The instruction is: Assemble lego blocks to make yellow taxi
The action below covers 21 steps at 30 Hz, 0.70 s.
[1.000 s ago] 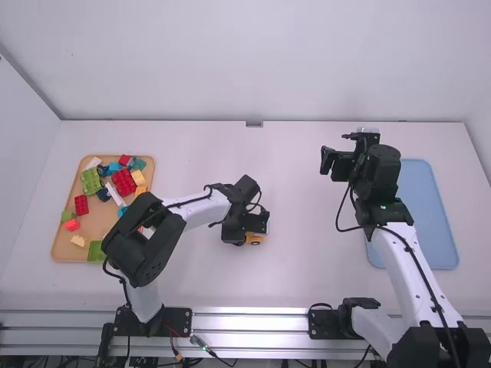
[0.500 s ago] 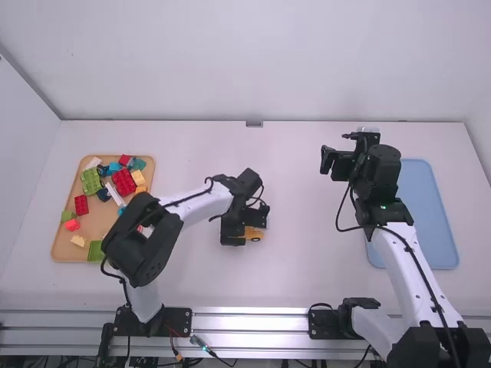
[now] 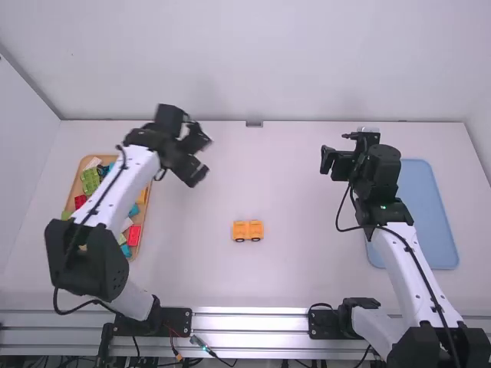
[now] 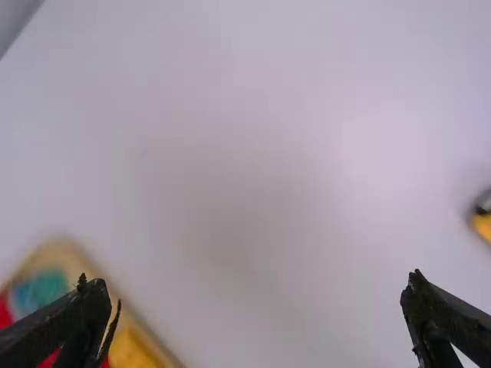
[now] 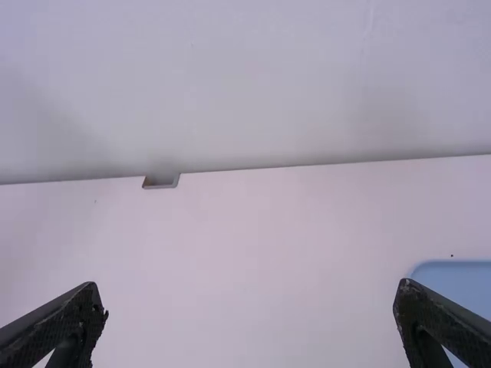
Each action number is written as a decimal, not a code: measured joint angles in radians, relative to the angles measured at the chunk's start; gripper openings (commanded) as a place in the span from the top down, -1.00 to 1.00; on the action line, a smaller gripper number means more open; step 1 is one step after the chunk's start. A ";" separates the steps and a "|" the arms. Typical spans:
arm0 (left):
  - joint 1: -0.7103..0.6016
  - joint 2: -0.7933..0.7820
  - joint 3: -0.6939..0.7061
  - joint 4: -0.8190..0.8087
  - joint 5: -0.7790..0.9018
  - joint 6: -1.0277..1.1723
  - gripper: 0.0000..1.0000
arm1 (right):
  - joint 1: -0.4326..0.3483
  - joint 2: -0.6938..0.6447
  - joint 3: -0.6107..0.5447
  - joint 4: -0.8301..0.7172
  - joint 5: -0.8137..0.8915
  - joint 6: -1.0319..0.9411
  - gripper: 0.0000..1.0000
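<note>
My left gripper [image 3: 201, 157] hangs over the back left of the table, right of the tray's far end. In the left wrist view the left gripper [image 4: 257, 314] stands open and holds nothing. The yellow-orange block vehicle [image 3: 248, 231] with dark wheels sits alone near the middle of the table; part of this vehicle [image 4: 482, 222] shows at the edge of the left wrist view. My right gripper [image 3: 328, 162] is raised at the back right, and in the right wrist view the right gripper [image 5: 249, 307] is open with nothing between its fingers.
On the left, a wooden tray [image 3: 140, 230] of coloured blocks lies partly beneath the left arm. A blue tray [image 3: 431, 207] lies at the right, beside and partly behind the right arm. A white wall [image 3: 253, 61] borders the table's back.
The left gripper has left the vehicle and swung far back and to the left, now empty. The vehicle stays on the table in full view. The right arm has kept still.
</note>
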 measured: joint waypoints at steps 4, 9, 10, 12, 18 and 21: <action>0.208 -0.026 0.000 -0.049 0.000 -0.247 -0.98 | 0.000 0.000 0.000 0.010 -0.008 0.000 -0.98; 0.454 -0.025 -0.021 -0.100 0.000 -0.564 -0.98 | 0.000 0.000 0.000 0.020 -0.034 0.000 -0.98; 0.477 -0.025 -0.031 -0.098 0.000 -0.590 -0.98 | 0.000 0.000 0.000 0.020 -0.036 0.000 -0.98; 0.552 -0.025 -0.074 -0.093 0.000 -0.660 -0.98 | 0.000 0.000 0.000 0.020 -0.042 0.000 -0.98; 0.723 -0.025 -0.227 -0.019 0.007 -0.806 -0.98 | 0.000 0.000 0.000 0.021 -0.045 0.000 -0.98; 0.796 -0.025 -0.307 0.036 0.007 -0.830 -0.98 | 0.000 0.000 0.000 0.021 -0.045 0.000 -0.98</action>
